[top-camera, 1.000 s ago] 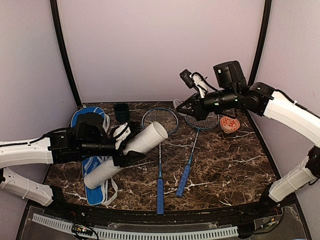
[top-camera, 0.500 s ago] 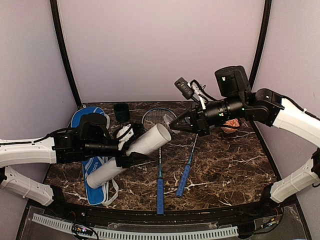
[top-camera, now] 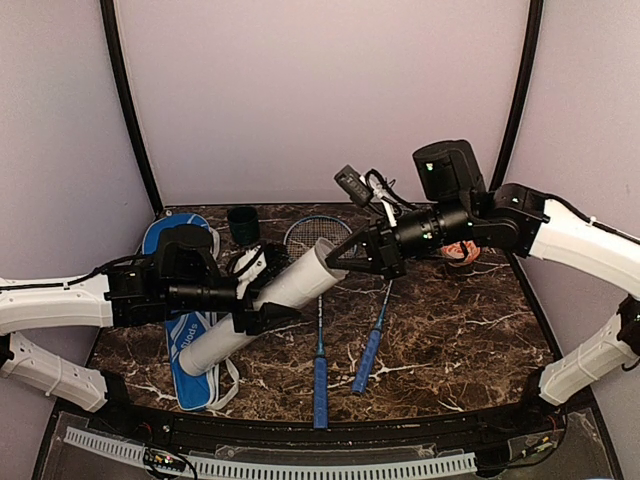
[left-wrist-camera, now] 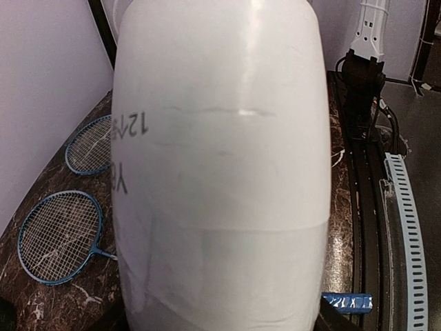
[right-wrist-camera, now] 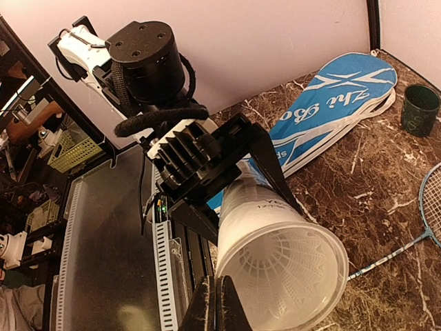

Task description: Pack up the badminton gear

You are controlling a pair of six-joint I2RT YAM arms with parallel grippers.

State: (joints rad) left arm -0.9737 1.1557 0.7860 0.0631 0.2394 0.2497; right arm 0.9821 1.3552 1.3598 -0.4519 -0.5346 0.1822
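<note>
My left gripper [top-camera: 245,300] is shut on the long white tube [top-camera: 295,282], holding it tilted above the table with its open mouth up and to the right. The tube [left-wrist-camera: 220,172] fills the left wrist view. My right gripper [right-wrist-camera: 219,303] is shut, its tips at the lower rim of the tube mouth [right-wrist-camera: 289,269], pinching the skirt edge of a white shuttlecock [right-wrist-camera: 293,258] that sits inside the mouth. Two blue-handled rackets [top-camera: 320,375] [top-camera: 368,358] lie on the marble table. The blue racket bag [top-camera: 185,340] lies flat under the left arm.
A small dark cup [top-camera: 243,222] stands at the back left, next to the bag. A red-patterned bowl [top-camera: 458,250] shows behind the right arm. The racket heads [left-wrist-camera: 60,238] [left-wrist-camera: 89,145] lie towards the back wall. Black frame posts stand at both back corners.
My right arm has swung left and towards the front, bringing the shuttlecock from mid-air to the tube's mouth. The left arm has kept hold of the tube, barely shifting.
</note>
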